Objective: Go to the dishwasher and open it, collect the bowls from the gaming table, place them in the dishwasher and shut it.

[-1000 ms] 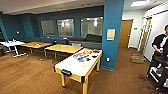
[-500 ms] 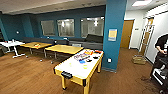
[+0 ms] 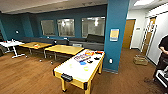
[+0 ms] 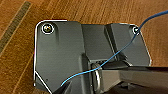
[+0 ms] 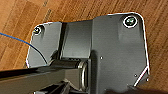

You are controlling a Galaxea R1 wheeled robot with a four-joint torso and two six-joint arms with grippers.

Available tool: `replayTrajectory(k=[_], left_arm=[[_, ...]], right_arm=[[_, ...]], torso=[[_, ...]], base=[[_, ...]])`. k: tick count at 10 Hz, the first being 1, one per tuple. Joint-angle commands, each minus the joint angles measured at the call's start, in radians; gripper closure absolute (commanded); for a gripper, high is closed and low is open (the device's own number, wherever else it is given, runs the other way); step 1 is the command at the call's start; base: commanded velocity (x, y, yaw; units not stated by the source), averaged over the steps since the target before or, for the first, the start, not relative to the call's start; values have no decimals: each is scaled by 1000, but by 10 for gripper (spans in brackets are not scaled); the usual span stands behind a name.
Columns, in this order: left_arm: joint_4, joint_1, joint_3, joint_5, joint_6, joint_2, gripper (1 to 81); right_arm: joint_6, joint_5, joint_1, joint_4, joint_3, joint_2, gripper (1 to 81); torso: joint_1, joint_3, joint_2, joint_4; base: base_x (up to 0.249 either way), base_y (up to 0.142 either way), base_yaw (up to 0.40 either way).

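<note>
Person (image 3: 163, 56) cut off at right edge, small items on gaming table (image 3: 75, 68) perhaps bowls, too blurred

This is an office lounge: teal walls (image 3: 75, 13), a wood floor (image 3: 27, 75), a long grey sofa (image 3: 85, 43) under interior windows (image 3: 66, 27), yellow tables (image 3: 63, 49) and a gaming table (image 3: 80, 67).

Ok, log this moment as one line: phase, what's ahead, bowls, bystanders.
phase: in lounge, no grasp | ahead: gaming table, pale top, yellow edge | bowls: blue and yellow-green on tabletop | person: right edge | floor: wood
</note>
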Motion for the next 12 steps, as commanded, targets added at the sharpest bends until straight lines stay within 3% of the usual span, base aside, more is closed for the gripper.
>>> replayTrajectory(k=[1,12], left_arm=[[6,-46,0,43,4,-4,10],[6,-46,0,43,4,-3,10]], right_arm=[[-4,-46,53,-6,5,6,10],[-4,-44,46,-7,5,12,10]], torso=[[0,0,0,0],[0,0,0,0]], base=[[141,73,0],[138,79,0]])
